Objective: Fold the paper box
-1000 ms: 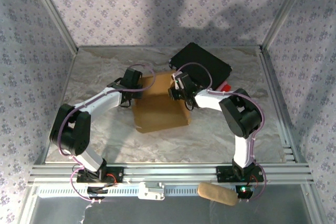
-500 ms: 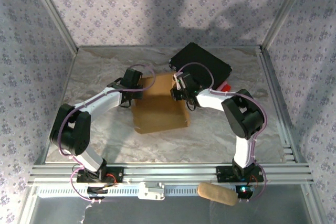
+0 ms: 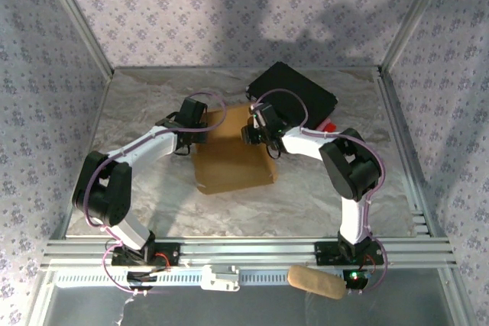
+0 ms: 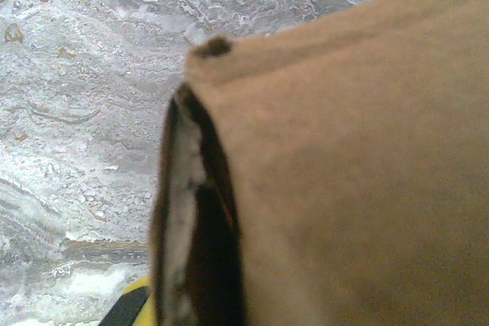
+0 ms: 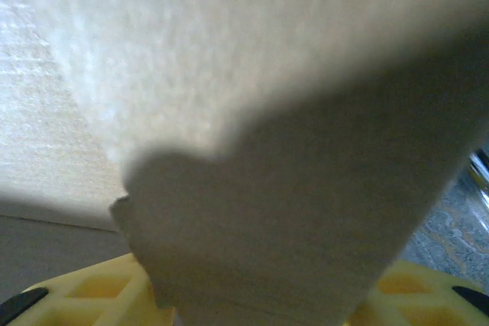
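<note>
Items: one paper box, one black case.

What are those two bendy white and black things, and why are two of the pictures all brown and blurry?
They are two robot arms, bolted to the near edge of a marble table. The wide picture comes from a camera up above. The two blurry ones come from small cameras on the arms' wrists, held so close to the paper box that it looks big and fuzzy. The box is plain tan card, and the arms' job is to fold it. Behind it lies a black case. The left gripper is pinched shut on the box's left edge. The right gripper is at the box's far right corner, with a flap right in front of its camera. It is not gripping.
</note>
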Tool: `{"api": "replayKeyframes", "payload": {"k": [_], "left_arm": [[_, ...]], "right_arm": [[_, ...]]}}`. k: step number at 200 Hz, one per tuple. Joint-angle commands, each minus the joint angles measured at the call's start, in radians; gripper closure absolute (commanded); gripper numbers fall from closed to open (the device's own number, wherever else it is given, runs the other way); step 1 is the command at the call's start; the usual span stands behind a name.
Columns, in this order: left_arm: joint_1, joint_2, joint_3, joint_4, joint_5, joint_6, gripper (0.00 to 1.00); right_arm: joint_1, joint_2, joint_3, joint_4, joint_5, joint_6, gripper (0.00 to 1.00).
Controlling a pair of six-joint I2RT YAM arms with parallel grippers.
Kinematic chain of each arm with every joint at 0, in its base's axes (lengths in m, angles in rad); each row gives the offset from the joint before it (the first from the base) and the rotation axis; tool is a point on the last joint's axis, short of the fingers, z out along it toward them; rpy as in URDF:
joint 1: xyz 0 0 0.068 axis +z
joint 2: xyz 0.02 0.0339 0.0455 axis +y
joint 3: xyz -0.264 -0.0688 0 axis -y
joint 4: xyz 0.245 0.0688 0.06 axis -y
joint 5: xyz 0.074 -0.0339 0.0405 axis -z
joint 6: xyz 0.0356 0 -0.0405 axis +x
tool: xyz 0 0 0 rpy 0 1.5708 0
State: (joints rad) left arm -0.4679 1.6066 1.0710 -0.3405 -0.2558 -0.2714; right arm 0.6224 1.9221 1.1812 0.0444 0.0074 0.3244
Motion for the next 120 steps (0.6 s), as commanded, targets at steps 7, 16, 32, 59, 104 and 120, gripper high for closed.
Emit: {"api": "replayKeyframes", "payload": {"k": [7, 16, 32, 59, 104, 120], "left_arm": [[-0.021, 0.001, 0.042, -0.012, 0.022, 0.012, 1.0], [-0.021, 0.0, 0.041, -0.014, 0.021, 0.012, 1.0], [-0.02, -0.003, 0.039, -0.016, 0.02, 0.014, 1.0], [-0.021, -0.003, 0.04, -0.024, 0.015, 0.014, 1.0], [-0.017, -0.005, 0.049, -0.038, 0.005, 0.021, 1.0], [-0.015, -0.002, 0.053, -0.041, 0.001, 0.024, 1.0]], "right_arm": [[0.008, -0.018, 0.023, -0.005, -0.119, 0.025, 0.45], [0.001, -0.024, -0.007, 0.027, -0.174, 0.025, 0.43], [-0.017, -0.032, -0.04, 0.072, -0.284, 0.025, 0.37], [-0.051, -0.066, -0.067, 0.107, -0.453, 0.016, 0.29], [-0.153, -0.163, -0.162, 0.114, -0.556, 0.005, 0.22], [-0.195, -0.167, -0.191, 0.133, -0.583, 0.008, 0.22]]}}
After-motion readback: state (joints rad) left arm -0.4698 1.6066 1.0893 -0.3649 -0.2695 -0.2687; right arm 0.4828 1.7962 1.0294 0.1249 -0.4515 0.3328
